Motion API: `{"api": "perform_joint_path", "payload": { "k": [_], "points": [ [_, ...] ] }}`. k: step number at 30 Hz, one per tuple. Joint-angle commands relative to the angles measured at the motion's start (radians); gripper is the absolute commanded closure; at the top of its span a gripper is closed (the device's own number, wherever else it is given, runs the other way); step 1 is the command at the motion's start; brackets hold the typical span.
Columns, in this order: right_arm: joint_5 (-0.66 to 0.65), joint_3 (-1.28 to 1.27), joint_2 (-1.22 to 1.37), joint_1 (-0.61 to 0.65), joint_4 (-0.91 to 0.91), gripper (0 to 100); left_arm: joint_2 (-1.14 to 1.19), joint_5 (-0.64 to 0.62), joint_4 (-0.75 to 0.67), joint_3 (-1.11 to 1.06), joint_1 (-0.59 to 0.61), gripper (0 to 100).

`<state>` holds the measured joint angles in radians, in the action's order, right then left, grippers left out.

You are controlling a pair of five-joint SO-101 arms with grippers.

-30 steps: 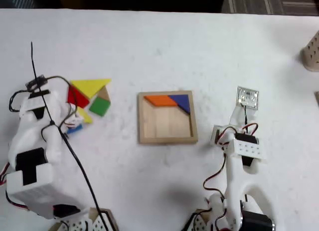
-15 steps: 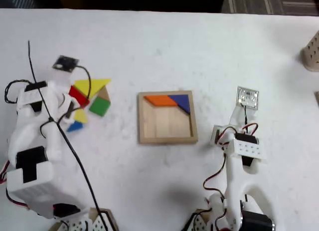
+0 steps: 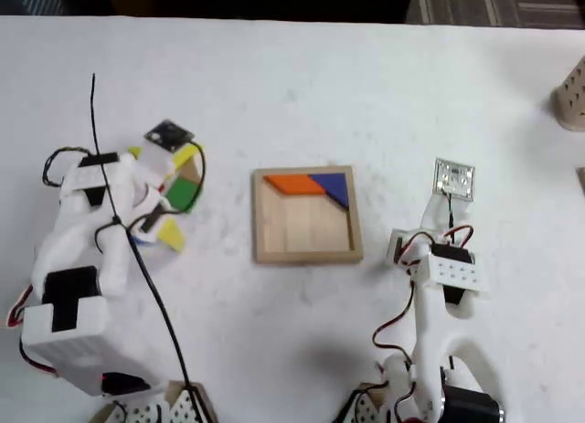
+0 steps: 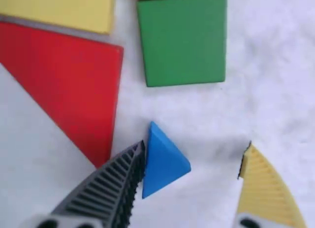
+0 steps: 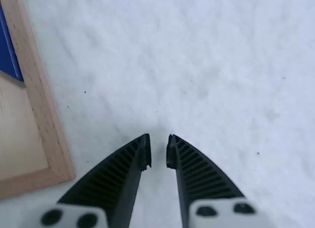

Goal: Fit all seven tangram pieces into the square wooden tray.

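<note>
White table [image 3: 274,76]. Left pincer [image 4: 193,151] gapes around the blue triangle [image 4: 162,161], red triangle [image 4: 69,85] crowding it. Right pincer [image 5: 158,151], at the tray's [image 3: 258,217] 3 o'clock, is nearly closed.

My left arm [image 3: 78,249] reaches forward on the left side, angled slightly inward; the left gripper [image 4: 193,150] points down with its jaws spread wide; my right arm [image 3: 437,300] stands folded on the right; the right gripper [image 5: 157,145] hangs low, jaws nearly together.
</note>
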<state>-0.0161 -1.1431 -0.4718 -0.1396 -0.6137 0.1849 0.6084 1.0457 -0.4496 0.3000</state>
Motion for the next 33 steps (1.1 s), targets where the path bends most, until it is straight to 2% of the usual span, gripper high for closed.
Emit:
{"api": "perform_joint_path", "payload": {
  "k": [1,10,14,21,29,33],
  "points": [
    [-0.012,0.005,-0.031,0.010,0.018,93.7,-0.008,-0.018,0.003,0.012,-0.012,67],
    [-0.012,0.005,-0.030,0.010,0.018,93.7,-0.002,-0.006,0.006,0.011,0.024,67],
    [-0.012,0.005,-0.031,0.010,0.018,93.7,-0.002,0.066,0.002,0.008,0.048,67],
    [-0.012,0.005,-0.031,0.010,0.018,93.7,-0.001,0.075,-0.038,0.005,0.042,82],
    [-0.012,0.005,-0.030,0.010,0.019,93.7,-0.001,0.077,-0.023,0.003,0.042,81],
    [-0.012,0.005,-0.030,0.010,0.019,93.7,-0.001,0.130,0.009,0.003,0.048,81]
  ]
}}
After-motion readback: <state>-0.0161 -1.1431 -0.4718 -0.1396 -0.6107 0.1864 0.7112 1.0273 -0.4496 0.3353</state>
